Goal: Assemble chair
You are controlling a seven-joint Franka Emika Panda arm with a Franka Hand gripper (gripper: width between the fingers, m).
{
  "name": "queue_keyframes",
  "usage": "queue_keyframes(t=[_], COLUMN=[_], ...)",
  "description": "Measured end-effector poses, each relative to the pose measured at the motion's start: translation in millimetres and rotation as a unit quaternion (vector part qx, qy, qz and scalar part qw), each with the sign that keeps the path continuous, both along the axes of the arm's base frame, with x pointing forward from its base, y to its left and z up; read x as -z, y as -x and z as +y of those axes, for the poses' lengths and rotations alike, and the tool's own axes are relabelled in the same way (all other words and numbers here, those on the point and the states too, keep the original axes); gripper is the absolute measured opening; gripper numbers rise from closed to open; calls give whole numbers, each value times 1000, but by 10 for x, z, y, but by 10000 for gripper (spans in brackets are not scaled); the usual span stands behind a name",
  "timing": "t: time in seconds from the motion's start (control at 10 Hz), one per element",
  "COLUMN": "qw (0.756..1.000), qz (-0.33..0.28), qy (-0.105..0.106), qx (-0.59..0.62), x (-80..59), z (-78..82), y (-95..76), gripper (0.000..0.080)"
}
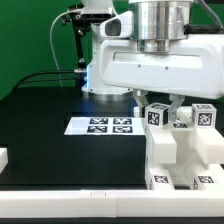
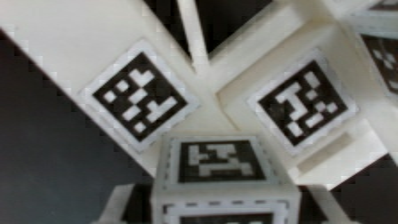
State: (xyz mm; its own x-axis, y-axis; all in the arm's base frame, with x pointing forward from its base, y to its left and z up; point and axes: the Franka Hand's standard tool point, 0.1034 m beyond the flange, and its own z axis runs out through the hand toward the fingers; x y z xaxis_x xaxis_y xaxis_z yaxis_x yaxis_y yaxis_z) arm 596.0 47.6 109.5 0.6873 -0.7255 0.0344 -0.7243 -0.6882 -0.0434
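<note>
The white chair parts (image 1: 182,150) stand stacked at the exterior view's right, with several black-and-white tags on their faces. My gripper (image 1: 166,103) is lowered straight onto the top of this stack, and its fingers are on either side of a small tagged block. In the wrist view my gripper (image 2: 217,206) has a finger (image 2: 125,200) on each side of a square white tagged part (image 2: 217,160) and looks shut on it. Beyond it two slanted white bars with tags (image 2: 134,95) (image 2: 294,100) spread apart in a V.
The marker board (image 1: 105,126) lies flat on the black table, just to the exterior view's left of the chair parts. A white rim (image 1: 70,205) runs along the table's front edge. A small white piece (image 1: 3,157) shows at the left edge.
</note>
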Motion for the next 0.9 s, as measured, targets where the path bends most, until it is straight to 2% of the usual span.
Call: queue_keyframes(t=[0.2,0.4,0.6,0.9], qw=[990,958,905,826], qz=[4,8,3,11], qy=[-5,-20,-47,-56], qx=[137,285,423,560], x=[10,12,51,69], z=[-14,-13,-15,-3], y=[11,19,39,43], gripper=[271,271,271,271])
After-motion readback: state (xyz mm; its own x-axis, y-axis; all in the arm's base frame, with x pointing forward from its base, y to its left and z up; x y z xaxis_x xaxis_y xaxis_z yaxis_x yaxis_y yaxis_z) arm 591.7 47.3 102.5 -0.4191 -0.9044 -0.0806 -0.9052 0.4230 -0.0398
